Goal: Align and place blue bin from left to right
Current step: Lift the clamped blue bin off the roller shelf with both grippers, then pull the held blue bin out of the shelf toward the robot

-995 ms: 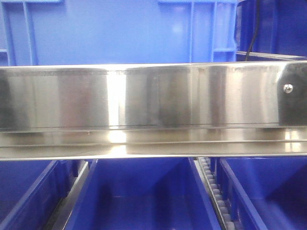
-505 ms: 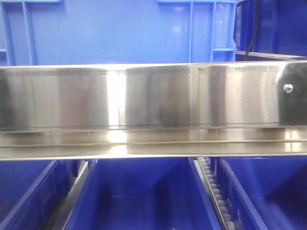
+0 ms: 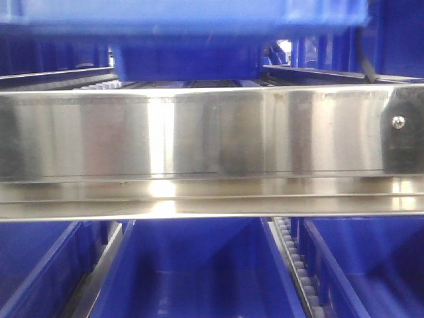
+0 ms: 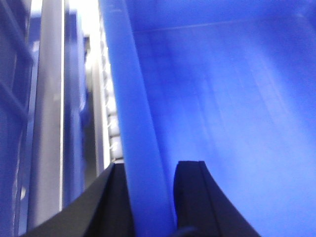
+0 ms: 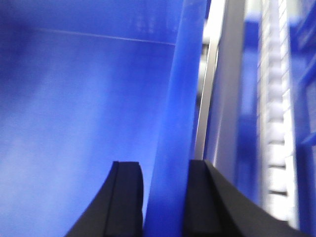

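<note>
The blue bin (image 3: 185, 16) hangs above the upper shelf in the front view, blurred, with only its underside and lower edge showing at the top. In the left wrist view my left gripper (image 4: 150, 170) is shut on the bin's left wall (image 4: 138, 113), one black finger outside and one inside. In the right wrist view my right gripper (image 5: 165, 168) is shut on the bin's right wall (image 5: 180, 89) the same way. The bin's smooth blue inside (image 4: 237, 98) fills most of both wrist views.
A shiny steel rail (image 3: 212, 152) crosses the front view. Below it stand three other blue bins (image 3: 192, 271) (image 3: 371, 265) (image 3: 33, 265), with a roller track (image 3: 295, 258) between two. Shelf rollers (image 3: 99, 85) show under the lifted bin. More rollers (image 5: 274, 123) and a steel post (image 4: 49, 123) flank it.
The bin has risen off the upper shelf: its ribbed front wall filled the top of the front view before, and now only its underside shows, with the shelf rollers uncovered.
</note>
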`<act>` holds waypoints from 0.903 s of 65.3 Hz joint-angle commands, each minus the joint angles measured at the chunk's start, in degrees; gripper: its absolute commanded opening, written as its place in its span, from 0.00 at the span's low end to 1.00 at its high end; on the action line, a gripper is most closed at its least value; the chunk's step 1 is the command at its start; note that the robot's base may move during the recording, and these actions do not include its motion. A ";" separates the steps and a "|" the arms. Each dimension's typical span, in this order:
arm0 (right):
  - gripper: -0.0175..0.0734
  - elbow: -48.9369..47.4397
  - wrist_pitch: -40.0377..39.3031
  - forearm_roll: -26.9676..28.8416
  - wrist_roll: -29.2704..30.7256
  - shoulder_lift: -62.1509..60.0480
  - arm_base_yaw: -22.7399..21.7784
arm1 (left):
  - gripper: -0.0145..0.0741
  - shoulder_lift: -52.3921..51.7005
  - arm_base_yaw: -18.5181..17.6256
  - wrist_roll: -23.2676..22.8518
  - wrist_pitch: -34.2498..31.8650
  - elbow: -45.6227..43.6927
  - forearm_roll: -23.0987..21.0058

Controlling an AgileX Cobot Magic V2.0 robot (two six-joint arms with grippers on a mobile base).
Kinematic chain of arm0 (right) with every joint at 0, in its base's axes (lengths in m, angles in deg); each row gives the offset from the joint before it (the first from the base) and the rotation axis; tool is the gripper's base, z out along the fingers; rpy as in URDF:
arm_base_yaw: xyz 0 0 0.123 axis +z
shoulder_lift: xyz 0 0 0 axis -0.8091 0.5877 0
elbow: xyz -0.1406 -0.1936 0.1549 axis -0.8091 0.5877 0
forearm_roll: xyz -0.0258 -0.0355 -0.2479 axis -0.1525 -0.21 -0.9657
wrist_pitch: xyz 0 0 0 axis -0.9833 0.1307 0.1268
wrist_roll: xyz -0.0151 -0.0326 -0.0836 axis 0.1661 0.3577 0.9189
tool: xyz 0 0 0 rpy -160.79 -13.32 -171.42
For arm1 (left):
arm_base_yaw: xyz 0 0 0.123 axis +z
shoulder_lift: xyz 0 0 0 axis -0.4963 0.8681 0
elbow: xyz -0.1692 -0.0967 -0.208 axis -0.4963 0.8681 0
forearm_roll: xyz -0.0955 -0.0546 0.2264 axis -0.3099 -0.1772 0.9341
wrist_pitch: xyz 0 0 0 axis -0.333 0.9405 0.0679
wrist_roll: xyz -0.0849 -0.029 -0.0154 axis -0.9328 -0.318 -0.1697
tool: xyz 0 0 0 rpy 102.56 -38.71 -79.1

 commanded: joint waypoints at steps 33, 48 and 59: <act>0.03 -1.35 -3.65 -5.40 1.23 -7.31 -0.36 | 0.04 -4.25 -2.32 -0.57 -3.90 -1.00 0.51; 0.03 -1.35 -3.65 -5.40 1.23 -7.31 -0.36 | 0.04 -4.25 -2.32 -0.57 -4.19 -1.00 0.63; 0.03 -1.35 -3.65 -5.40 1.23 -7.31 -0.36 | 0.04 -4.25 -2.32 -0.57 -4.19 -1.00 0.63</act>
